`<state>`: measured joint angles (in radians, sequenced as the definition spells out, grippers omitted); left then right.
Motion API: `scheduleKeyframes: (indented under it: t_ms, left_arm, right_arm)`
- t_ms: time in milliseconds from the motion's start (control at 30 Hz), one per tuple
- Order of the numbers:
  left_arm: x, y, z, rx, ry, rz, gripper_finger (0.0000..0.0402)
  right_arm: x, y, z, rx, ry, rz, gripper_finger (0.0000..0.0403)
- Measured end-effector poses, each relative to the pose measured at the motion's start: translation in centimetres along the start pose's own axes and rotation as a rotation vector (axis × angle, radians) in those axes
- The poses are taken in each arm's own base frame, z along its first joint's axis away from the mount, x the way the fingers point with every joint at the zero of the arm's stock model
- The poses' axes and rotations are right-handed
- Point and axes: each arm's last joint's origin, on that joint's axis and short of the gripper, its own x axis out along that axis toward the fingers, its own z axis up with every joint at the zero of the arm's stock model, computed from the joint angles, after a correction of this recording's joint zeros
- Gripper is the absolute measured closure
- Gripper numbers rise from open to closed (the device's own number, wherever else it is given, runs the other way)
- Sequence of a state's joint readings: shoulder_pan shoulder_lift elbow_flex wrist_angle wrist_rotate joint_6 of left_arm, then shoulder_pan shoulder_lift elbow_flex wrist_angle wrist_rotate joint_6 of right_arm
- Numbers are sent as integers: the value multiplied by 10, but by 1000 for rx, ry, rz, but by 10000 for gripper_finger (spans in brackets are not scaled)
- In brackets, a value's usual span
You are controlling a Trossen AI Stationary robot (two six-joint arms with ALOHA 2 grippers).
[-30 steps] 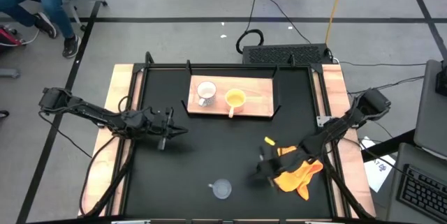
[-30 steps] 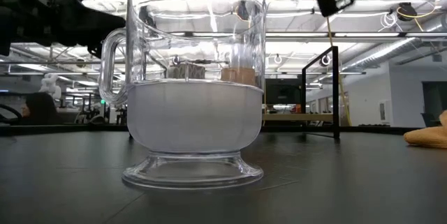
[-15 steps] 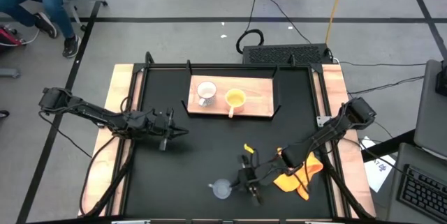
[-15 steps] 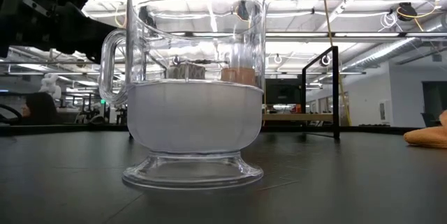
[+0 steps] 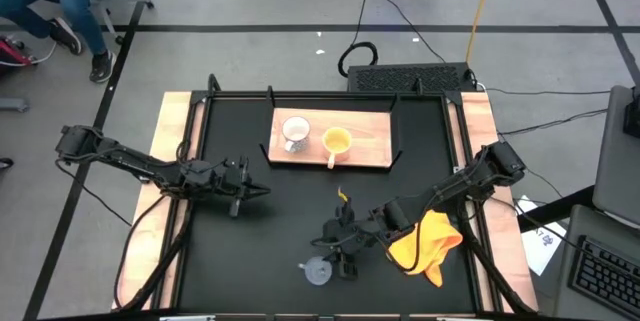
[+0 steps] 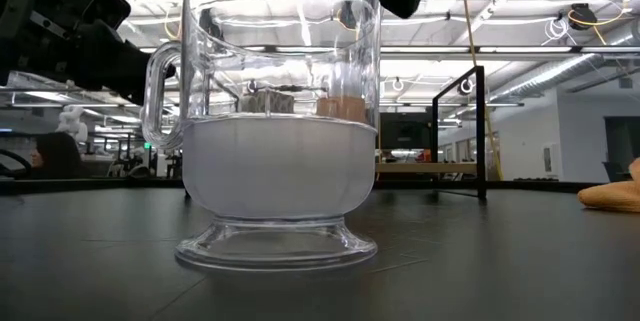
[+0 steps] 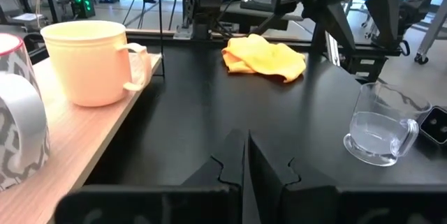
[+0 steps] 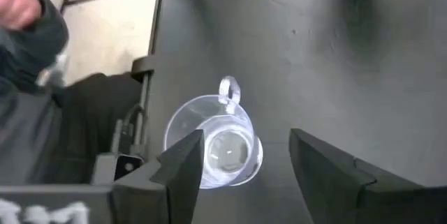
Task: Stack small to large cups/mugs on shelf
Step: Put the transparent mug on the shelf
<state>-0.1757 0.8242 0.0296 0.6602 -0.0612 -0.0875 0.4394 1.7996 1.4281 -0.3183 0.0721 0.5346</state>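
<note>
The clear glass cup (image 5: 317,272) stands upright on its foot on the black table near the front edge, also seen in the low view (image 6: 280,131). My right gripper (image 8: 244,139) hovers open just above it, one finger over the cup (image 8: 213,140), touching nothing. On the wooden shelf (image 5: 372,151) at the back stand the white mug (image 5: 295,133) and the orange-yellow mug (image 5: 337,142). My left gripper (image 5: 250,189) waits shut at mid-left, its fingers (image 7: 246,161) pointing across the table.
An orange-yellow cloth (image 5: 425,246) lies crumpled right of the glass cup, under my right arm. The shelf's black brackets (image 5: 398,133) stand at its ends. Bare table lies between the shelf and the cup.
My right gripper has moved from above the cloth toward the table's left, ending over the glass cup, and has opened. The cup and both mugs have stayed put.
</note>
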Motion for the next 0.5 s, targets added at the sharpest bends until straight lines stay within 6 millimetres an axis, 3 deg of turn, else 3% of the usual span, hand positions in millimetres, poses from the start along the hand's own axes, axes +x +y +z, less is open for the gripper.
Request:
scheduleKeyframes:
  t_ms: [300,500]
  left_arm:
    - [0,0,-1,7,7,1,378]
    - [0,0,-1,8,10,1,378]
  right_arm:
    - [7,-3,-4,97,50,24,198]
    - [25,-5,-10,115,67,11,201]
